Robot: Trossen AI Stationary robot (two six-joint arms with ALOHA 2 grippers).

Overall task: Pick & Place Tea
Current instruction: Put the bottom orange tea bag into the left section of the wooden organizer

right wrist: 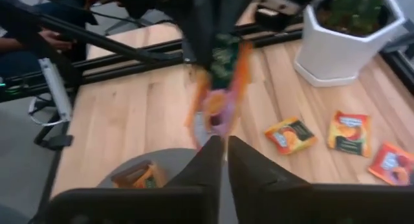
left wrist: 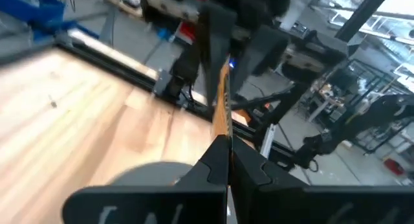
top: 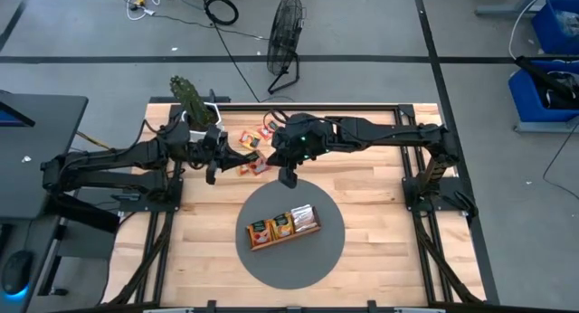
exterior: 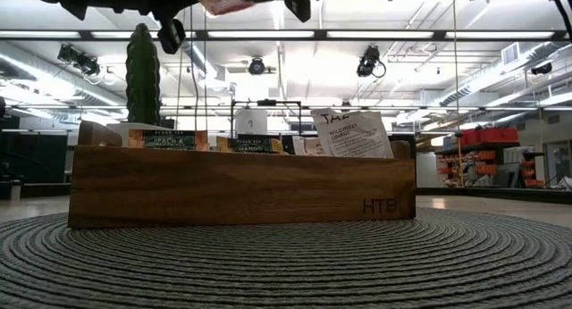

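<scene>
An orange tea sachet (right wrist: 218,94) hangs in the air between my two grippers, above the far middle of the table. My left gripper (left wrist: 226,146) comes level from the left and is shut on it. My right gripper (right wrist: 226,145) slants down from the right at the sachet's opposite edge, with only a thin slit between its fingers. Three loose tea sachets (right wrist: 291,134) (right wrist: 348,132) (right wrist: 391,162) lie flat on the wood below. The wooden tray (top: 283,224) stands on a round grey mat (top: 317,259), with sachets upright in it. My left gripper pinches one edge of the sachet (left wrist: 224,123) between its two fingers, coming level from the table's left. The sachet stands edge-on beyond the fingertips, lifted clear of the table. My right gripper has its fingertips (right wrist: 213,153) at the sachet's other edge (right wrist: 212,128), only at their free ends, slanting down from the right.
A white pot with a cactus (top: 194,105) stands at the far left, close behind my left arm. More sachets (top: 269,128) lie on the wood at the far middle. Black frame rails (top: 425,195) run along the table's sides. Bare wood lies left and right of the mat.
</scene>
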